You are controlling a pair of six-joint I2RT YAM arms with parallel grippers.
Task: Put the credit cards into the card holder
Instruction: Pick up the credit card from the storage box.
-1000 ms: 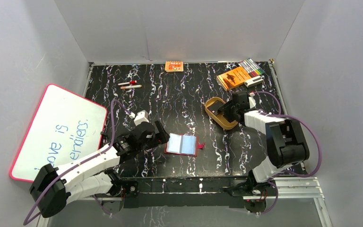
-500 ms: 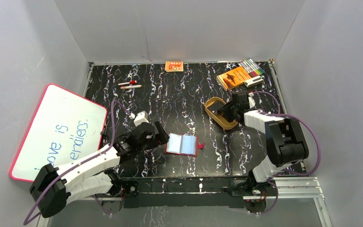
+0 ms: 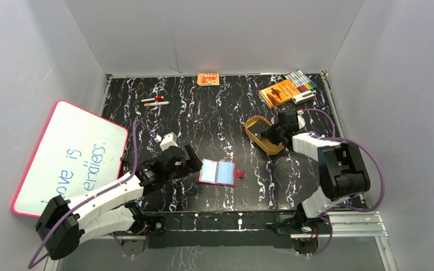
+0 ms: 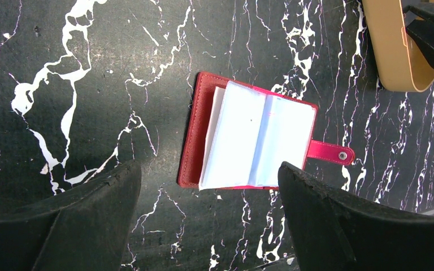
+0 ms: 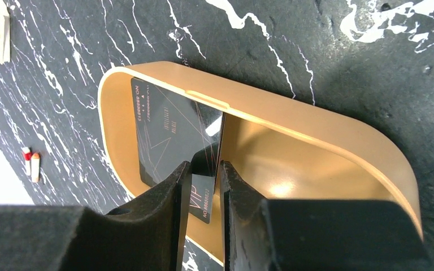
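Note:
The card holder (image 3: 219, 173) lies open on the black marbled table, red cover down, pale sleeves up, snap tab (image 4: 330, 152) pointing right. My left gripper (image 3: 194, 164) hovers just left of it, open wide; in the left wrist view the card holder (image 4: 248, 135) sits just beyond my left gripper (image 4: 208, 169). My right gripper (image 3: 271, 133) reaches into the tan oval tray (image 3: 251, 122). Dark credit cards (image 5: 169, 130) lean inside the tray (image 5: 316, 132). My right gripper (image 5: 203, 166) stands narrowly open around one card's lower edge, which rests against the right finger with a gap on the left.
A whiteboard (image 3: 68, 155) with a pink rim leans at the left. An orange booklet (image 3: 278, 92), a set of markers (image 3: 301, 79) and a small white item (image 3: 304, 97) lie at the back right. A small orange spiral notepad and short pens (image 3: 155, 101) lie near the back edge.
My right gripper's jaws have narrowed around the cards in the tray. The left arm and the card holder have not moved.

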